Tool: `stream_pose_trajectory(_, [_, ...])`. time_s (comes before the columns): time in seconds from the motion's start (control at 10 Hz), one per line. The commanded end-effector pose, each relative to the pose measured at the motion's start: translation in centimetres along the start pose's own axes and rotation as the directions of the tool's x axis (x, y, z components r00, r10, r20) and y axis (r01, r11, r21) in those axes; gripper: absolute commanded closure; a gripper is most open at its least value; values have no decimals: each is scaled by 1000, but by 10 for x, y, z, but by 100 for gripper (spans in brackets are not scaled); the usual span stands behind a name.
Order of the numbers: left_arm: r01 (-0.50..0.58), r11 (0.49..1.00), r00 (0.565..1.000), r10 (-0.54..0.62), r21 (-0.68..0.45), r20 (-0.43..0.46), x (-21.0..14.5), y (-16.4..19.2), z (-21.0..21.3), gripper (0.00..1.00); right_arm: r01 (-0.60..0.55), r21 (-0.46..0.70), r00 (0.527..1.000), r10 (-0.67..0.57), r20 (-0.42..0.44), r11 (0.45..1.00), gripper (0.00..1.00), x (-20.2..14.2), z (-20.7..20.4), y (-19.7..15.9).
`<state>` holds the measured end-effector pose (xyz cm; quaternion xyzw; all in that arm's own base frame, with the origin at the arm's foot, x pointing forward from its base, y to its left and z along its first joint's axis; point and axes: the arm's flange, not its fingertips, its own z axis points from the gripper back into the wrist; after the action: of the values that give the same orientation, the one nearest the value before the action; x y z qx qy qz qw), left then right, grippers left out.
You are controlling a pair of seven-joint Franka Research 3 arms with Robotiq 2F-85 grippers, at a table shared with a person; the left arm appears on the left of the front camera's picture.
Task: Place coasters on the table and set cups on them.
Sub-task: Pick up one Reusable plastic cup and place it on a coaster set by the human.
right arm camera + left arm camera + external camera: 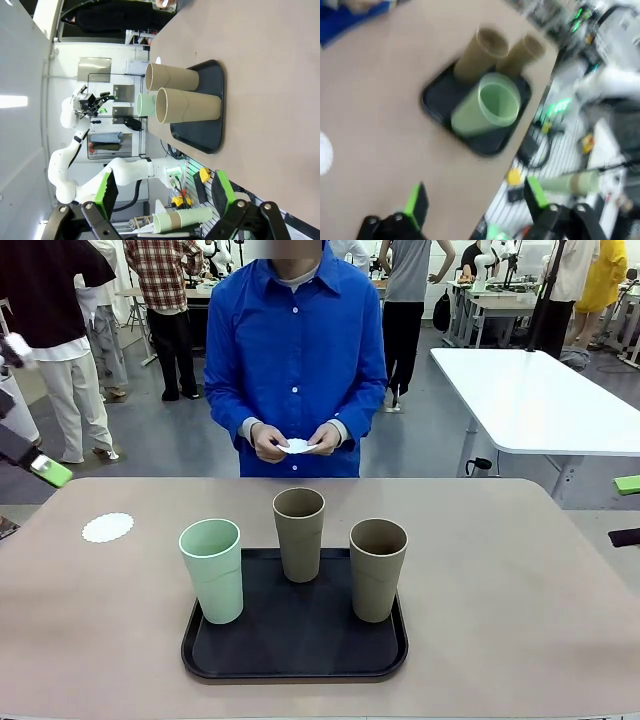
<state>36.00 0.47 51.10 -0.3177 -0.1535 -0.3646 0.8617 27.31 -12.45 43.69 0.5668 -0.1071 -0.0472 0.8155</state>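
Three cups stand upright on a black tray (295, 660): a mint green cup (213, 570) at the front left, a tan cup (299, 533) at the back and another tan cup (378, 568) at the front right. One white lacy coaster (107, 528) lies on the beige table (500, 620), left of the tray. The person across the table holds more white coasters (298, 446) in both hands. My left gripper (45, 468) hovers open at the far left edge, clear of everything. My right gripper (628, 510) is open at the far right edge. In the wrist views the left gripper (476, 200) and the right gripper (165, 192) hold nothing.
The blurred left wrist view looks down on the mint cup (487, 105), the tray (437, 95) and the coaster (324, 152). A white table (530, 400) stands behind at the right. Other people stand far back.
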Motion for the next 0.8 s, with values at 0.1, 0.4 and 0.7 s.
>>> stream_pose_trajectory(0.1, [378, 924, 902, -353, 60, -248, 7, -10, -42, 0, -9, 19, 1000, 9, 4, 1000, 0, 2, 0, 0])
stream_pose_trajectory(0.4, [448, 888, 863, -399, 106, -310, 5, -3, -83, 0, -9, 19, 1000, 9, 4, 1000, 0, 2, 0, 0])
stream_pose_trajectory(0.7, [417, 908, 858, -381, 33, -345, 15, -17, -64, 0, -9, 19, 1000, 9, 4, 1000, 0, 2, 0, 0])
